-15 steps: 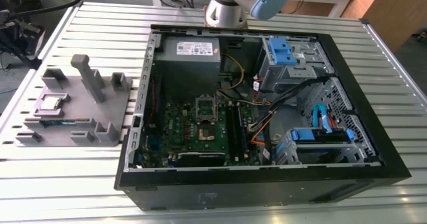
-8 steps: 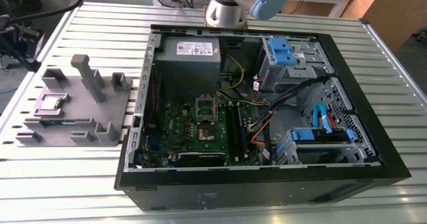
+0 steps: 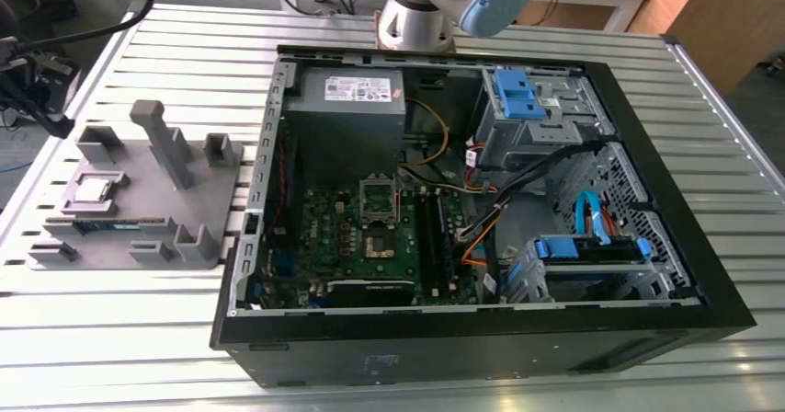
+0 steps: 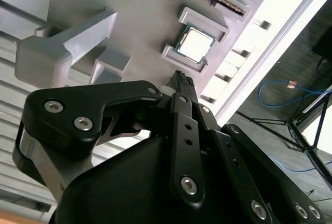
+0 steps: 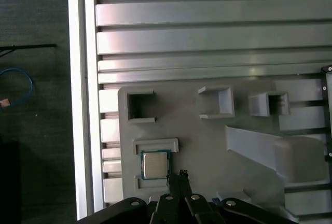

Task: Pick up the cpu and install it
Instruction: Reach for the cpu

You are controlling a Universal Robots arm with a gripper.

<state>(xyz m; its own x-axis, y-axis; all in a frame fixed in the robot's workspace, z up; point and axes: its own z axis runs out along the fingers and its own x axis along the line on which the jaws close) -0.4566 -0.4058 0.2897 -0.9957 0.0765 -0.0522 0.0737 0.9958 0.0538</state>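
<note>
The cpu (image 3: 96,188) is a small square chip with a silvery top. It lies flat in a framed pocket of the grey holder block (image 3: 160,211) at the exterior view's left, outside the computer case. In both wrist views my gripper (image 4: 181,77) (image 5: 181,174) hovers above the block close beside the cpu (image 4: 196,45) (image 5: 154,164) without touching it. Its black fingers are pressed together with nothing between them. The open socket (image 3: 378,219) sits in the middle of the green motherboard inside the case.
The black computer case (image 3: 687,274) lies open on the slatted metal table (image 3: 135,329). The holder block has upright posts (image 3: 153,136) and a green memory stick (image 3: 105,226) near the cpu. The table edge (image 5: 83,105) drops to a floor with cables.
</note>
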